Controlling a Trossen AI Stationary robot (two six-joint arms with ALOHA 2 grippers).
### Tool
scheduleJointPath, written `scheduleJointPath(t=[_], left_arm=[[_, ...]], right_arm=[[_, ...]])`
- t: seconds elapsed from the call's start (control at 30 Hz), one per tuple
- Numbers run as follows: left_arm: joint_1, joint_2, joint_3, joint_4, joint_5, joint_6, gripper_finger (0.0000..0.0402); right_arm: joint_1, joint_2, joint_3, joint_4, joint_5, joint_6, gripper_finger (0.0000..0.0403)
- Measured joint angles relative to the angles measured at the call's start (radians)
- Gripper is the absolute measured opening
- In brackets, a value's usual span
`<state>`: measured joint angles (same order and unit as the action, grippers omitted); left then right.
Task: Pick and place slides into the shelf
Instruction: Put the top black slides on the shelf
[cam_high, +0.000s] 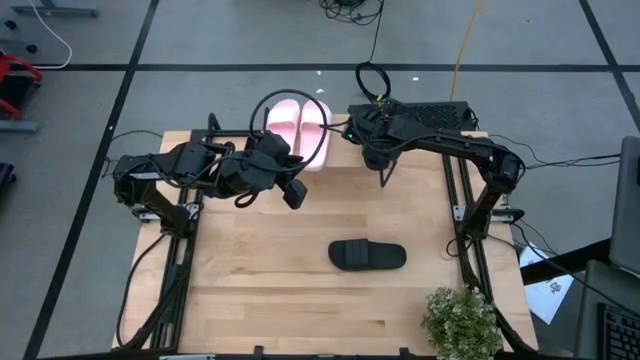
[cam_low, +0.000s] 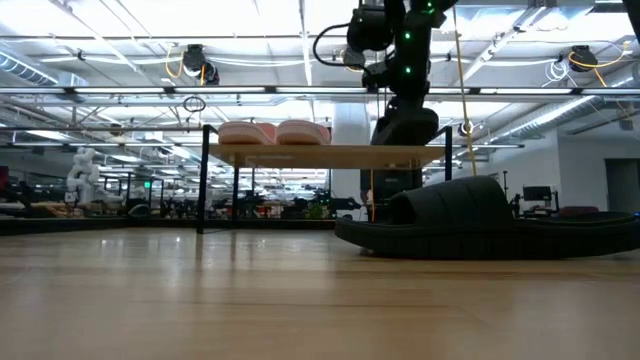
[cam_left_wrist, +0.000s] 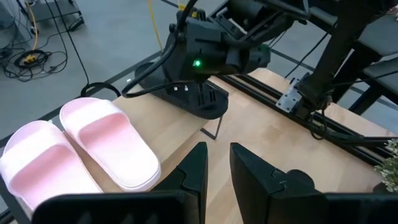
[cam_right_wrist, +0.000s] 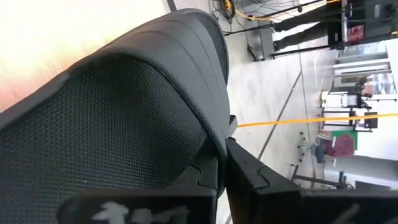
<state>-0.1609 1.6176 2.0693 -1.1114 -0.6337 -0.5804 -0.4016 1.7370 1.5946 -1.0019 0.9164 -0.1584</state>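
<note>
On shelf (cam_left_wrist: 186, 134), black slide (cam_left_wrist: 186, 96) clamped in right pincer (cam_left_wrist: 208, 62).

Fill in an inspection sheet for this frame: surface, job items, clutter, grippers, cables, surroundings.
Surface: wooden tabletop, mostly bare.
Job items: pink slides side by side on the shelf; one black slide on the table; another black slide on the shelf.
Clutter: potted plant at the table's corner.
Grippers: right gripper shut on the shelf's black slide; left gripper open above the table.
Cables: black loops behind the shelf.
Surroundings: grey floor, taped lines.
</note>
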Motion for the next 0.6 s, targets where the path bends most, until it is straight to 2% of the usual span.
scheduleJointPath(t=[0.27,0.6], left_arm=[[0.001,0.0,0.0,0.001,-0.001,0.003,0.0063],[0.001,0.0,0.0,0.001,-0.004,0.019,0.0063]], right_arm=[[-0.004,0.0,-0.057,0.049,0.051,-0.061,0.0],[-0.005,0.0,-0.057,0.051,0.05,-0.064,0.0]])
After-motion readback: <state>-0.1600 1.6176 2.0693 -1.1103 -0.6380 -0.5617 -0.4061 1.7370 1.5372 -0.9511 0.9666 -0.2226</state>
